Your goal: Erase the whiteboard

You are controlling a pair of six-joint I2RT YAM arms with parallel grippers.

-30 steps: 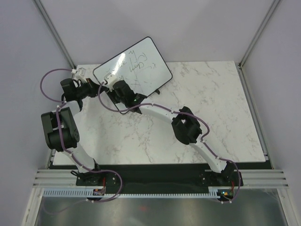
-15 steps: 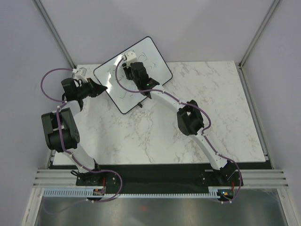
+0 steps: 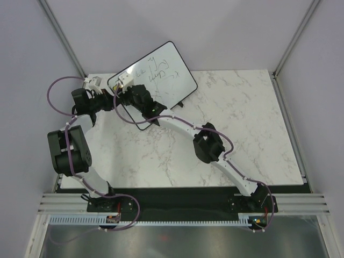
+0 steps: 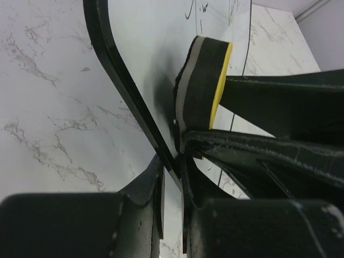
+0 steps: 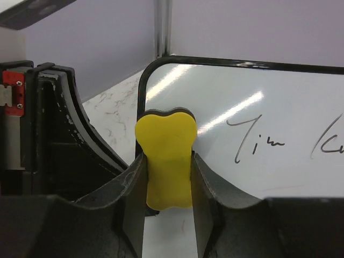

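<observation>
The whiteboard stands tilted at the table's back left, with black handwriting across its face. My left gripper is shut on its left rim; in the left wrist view the black rim runs down between the jaws of the left gripper. My right gripper is shut on a yellow-backed eraser, which is pressed flat on the whiteboard near its left corner. Seen from the left wrist, the eraser's dark felt side touches the glossy surface.
The marble table extends to the right and front of the board. Grey walls and metal frame posts stand close behind it. The right arm's elbow hangs over the table's middle, and the left arm rises along the left edge.
My right gripper swept the eraser from the board's lower left up to its middle, then back to the left corner. The left gripper kept its hold on the rim.
</observation>
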